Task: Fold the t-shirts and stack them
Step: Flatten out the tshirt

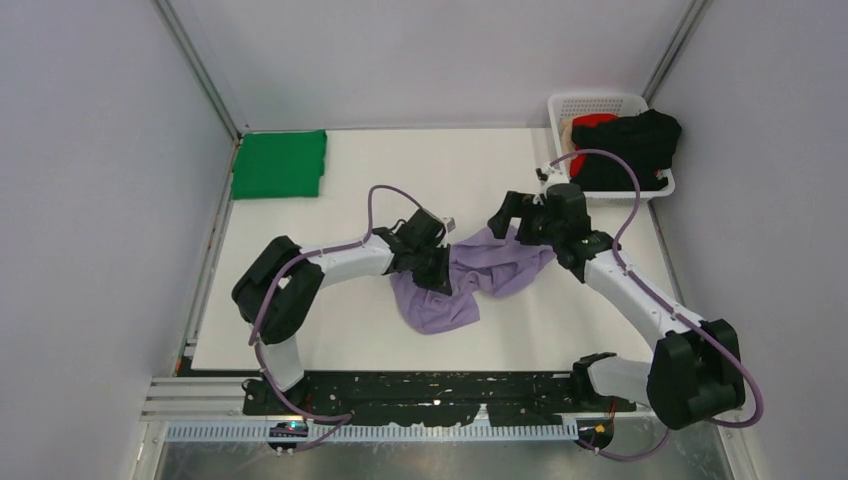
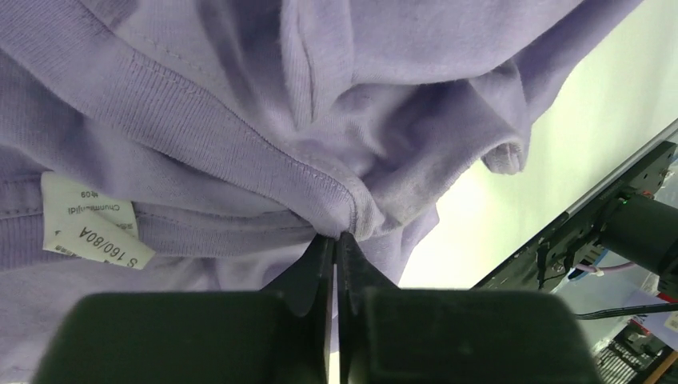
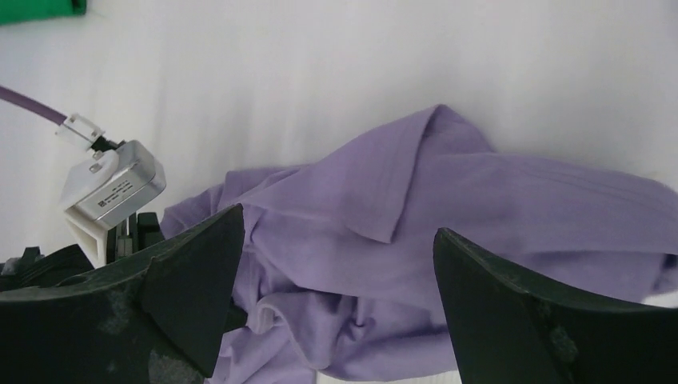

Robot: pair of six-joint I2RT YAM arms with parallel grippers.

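Observation:
A lavender t-shirt (image 1: 470, 280) lies crumpled in the middle of the white table. My left gripper (image 1: 443, 262) is at the shirt's left side. In the left wrist view its fingers (image 2: 336, 238) are shut on a fold of the lavender cloth (image 2: 240, 120) by the ribbed collar, near the white size label (image 2: 88, 228). My right gripper (image 1: 510, 213) hangs over the shirt's far right part. Its jaws (image 3: 340, 220) stand wide open above the lavender cloth (image 3: 496, 200), with nothing between them. A folded green t-shirt (image 1: 280, 165) lies at the back left.
A white perforated basket (image 1: 600, 102) stands at the back right corner, holding a black shirt (image 1: 630, 145) and a red one (image 1: 592, 122). Grey walls close in the table on three sides. The left arm's wrist camera (image 3: 112, 188) shows beside the right gripper.

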